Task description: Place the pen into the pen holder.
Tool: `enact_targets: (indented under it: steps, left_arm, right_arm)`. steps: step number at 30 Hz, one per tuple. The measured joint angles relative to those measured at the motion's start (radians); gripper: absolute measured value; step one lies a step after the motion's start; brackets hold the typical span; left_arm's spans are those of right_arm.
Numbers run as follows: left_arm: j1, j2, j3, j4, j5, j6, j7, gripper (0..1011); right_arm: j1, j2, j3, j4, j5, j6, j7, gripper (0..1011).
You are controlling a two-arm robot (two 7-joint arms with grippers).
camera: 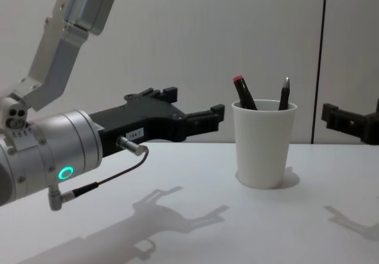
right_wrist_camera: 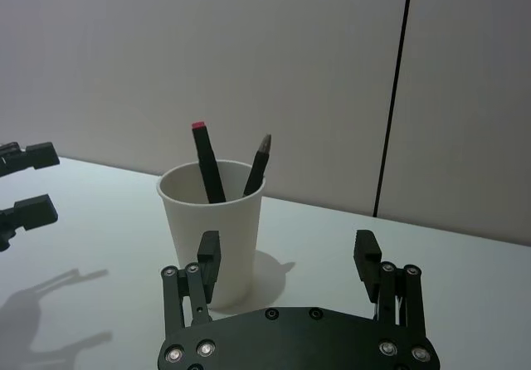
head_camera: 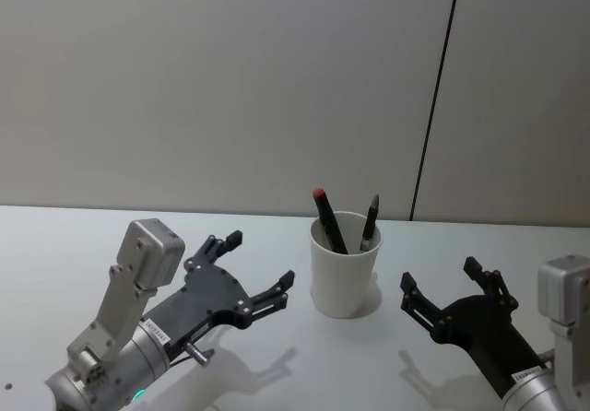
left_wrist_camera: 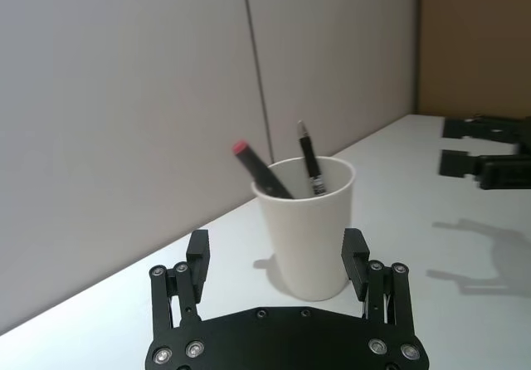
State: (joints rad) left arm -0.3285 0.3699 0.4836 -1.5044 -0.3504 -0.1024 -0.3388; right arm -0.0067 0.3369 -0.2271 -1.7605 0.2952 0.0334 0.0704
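Here, the pen holder [head_camera: 346, 264], a white paper cup, stands upright on the white table [head_camera: 295, 374], and I take it as the landmark. Two pens stand in it, each leaning on the rim: a red-capped pen [head_camera: 328, 219] and a dark, thinner pen [head_camera: 370, 223] with a pointed tip.

My left gripper [head_camera: 258, 273] hovers to the left of the cup, jaws released and empty, pointing toward it. My right gripper [head_camera: 444, 291] sits to the right of the cup, jaws likewise spread and holding nothing.

The chest view gives the cup's side profile and shows a green ring light [camera: 66, 173] on the left arm's wrist. The left wrist view, looking past its own fingers [left_wrist_camera: 197, 258], shows printing on the thinner pen's barrel, too small for me to read, and the right gripper beyond the cup.

The lower parts of both pens are hidden inside the cup. In the chest view the right gripper is cut off at the edge.
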Motion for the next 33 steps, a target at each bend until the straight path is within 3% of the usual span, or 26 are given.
enact_targets:
  steps: [23, 33]
  left_arm:
    - [0.081, 0.011, -0.027, -0.108, 0.132, 0.103, 0.29, 1003]
    - [0.091, 0.013, -0.03, -0.122, 0.15, 0.117, 0.328, 1003]
  right_arm:
    - [-0.008, 0.001, 0.001, -0.007, -0.008, 0.001, -0.004, 1001]
    - [-0.008, 0.001, 0.001, -0.006, -0.008, 0.001, -0.004, 1001]
